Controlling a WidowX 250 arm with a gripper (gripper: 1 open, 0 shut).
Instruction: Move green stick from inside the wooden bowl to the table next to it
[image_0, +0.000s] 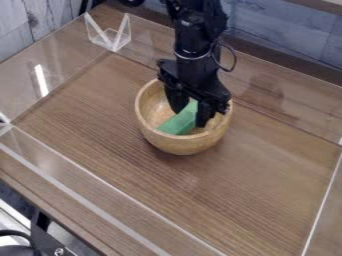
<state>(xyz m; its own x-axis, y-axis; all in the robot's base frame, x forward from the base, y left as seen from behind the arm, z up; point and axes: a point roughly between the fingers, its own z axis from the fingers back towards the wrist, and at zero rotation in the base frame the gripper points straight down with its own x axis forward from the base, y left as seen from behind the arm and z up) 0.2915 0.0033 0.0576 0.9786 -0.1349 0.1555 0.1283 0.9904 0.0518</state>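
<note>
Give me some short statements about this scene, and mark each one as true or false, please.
1. The green stick lies inside the wooden bowl. True.
2. The gripper hangs high above the bowl, far from the stick. False: it reaches down into the bowl, with its fingers on either side of the stick's upper end.
3. The bowl stands on the table. True.
4. The bowl is tipped over on its side. False: it stands upright, opening upward.
5. The green stick already rests on the table beside the bowl. False: it is in the bowl, leaning against the inner wall.
</note>
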